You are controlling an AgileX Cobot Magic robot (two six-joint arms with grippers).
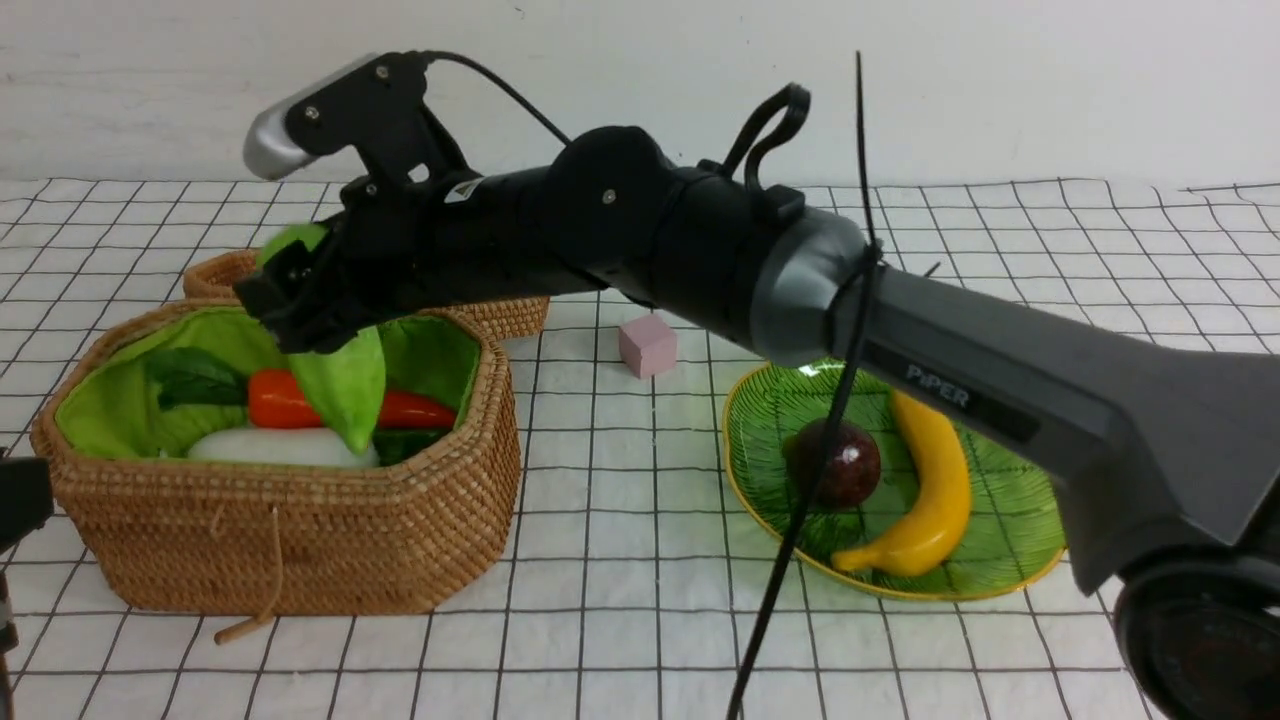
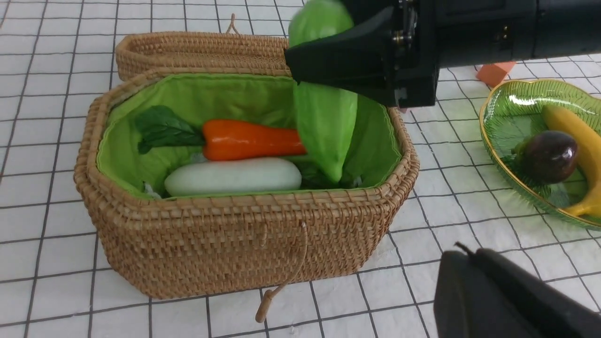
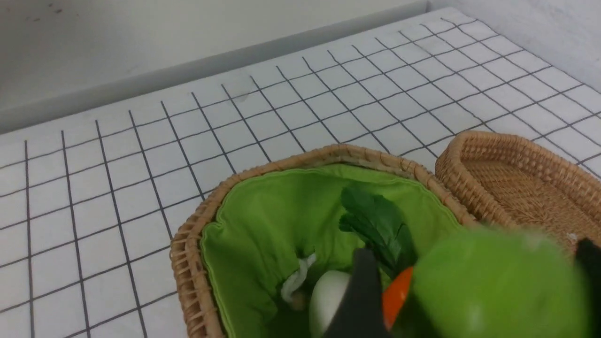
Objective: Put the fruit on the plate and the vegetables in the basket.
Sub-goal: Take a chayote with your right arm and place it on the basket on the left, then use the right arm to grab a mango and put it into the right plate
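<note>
"PiPER" on right arm (image 1: 940, 385); right gripper (image 1: 300, 300) jaws around gourd (image 1: 345, 385) over basket (image 1: 290, 540), grip unclear

I count three vegetables at my right gripper (image 1: 300, 300): one light green gourd (image 1: 340, 385) between its fingers, and below it one orange carrot (image 1: 285, 400) and one white radish (image 1: 280, 447). The carrot and radish sit within one wicker basket (image 1: 290, 545); one flat wicker lid (image 1: 225, 272) lies just behind the gripper. Well off to the gripper's right I see one green plate (image 1: 1010, 520) carrying two fruits: one yellow banana (image 1: 930, 490) and one dark mangosteen (image 1: 845, 465). One small pink cube (image 1: 647, 345) lies between basket and plate. Two arms are in view.
</note>
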